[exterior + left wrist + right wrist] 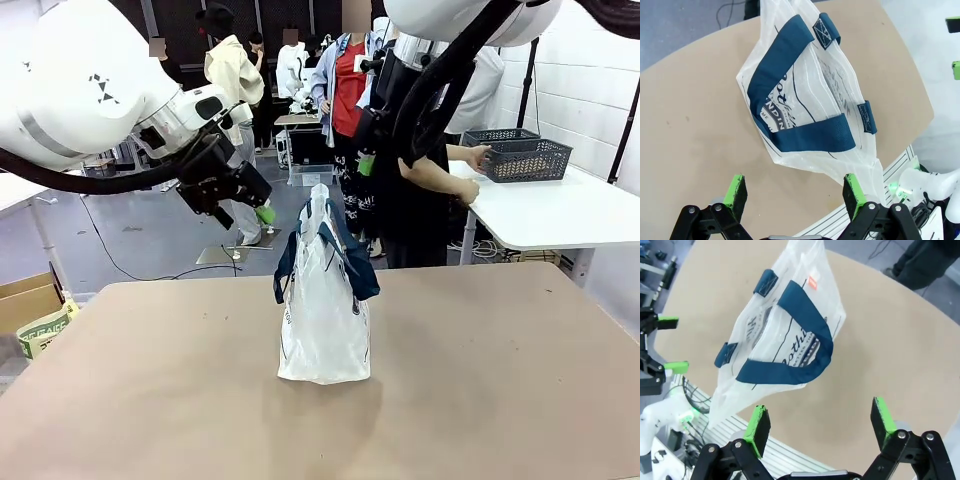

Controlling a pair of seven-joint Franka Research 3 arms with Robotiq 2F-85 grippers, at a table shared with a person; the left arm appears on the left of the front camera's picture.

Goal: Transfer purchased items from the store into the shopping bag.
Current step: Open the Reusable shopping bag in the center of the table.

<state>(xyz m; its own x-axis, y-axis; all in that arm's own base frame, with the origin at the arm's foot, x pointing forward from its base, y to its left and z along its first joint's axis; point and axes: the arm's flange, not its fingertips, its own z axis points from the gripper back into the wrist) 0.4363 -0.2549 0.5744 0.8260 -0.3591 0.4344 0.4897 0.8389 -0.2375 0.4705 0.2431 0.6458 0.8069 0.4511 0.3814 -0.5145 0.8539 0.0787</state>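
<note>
We see the shopping bag (322, 330) at centre frame, translucent white, with navy strap handles (812, 137), navy lettering (782, 102) and a small orange tag (812, 283). The table (500, 380) is plain tan. Along the bottom edge, the left gripper (793, 192) and right gripper (821, 426) are black with bright green pads (735, 192). At upper right there's a dark grey mesh basket (530, 158).

A wide light-brown table (500, 400) with a rounded far edge fills the lower half of the front view. Beyond it at 3 o'clock stands a smaller white table (560, 215), carrying a dark mesh plastic basket (525, 158) at 2 o'clock. A person in dark clothes (410, 215) stands near 1 o'clock, just beside the white table. At 9 o'clock an open brown cardboard box (25, 298) sits on the grey floor (150, 225). A thin black cable (130, 268) trails across that floor near 10 o'clock.
</note>
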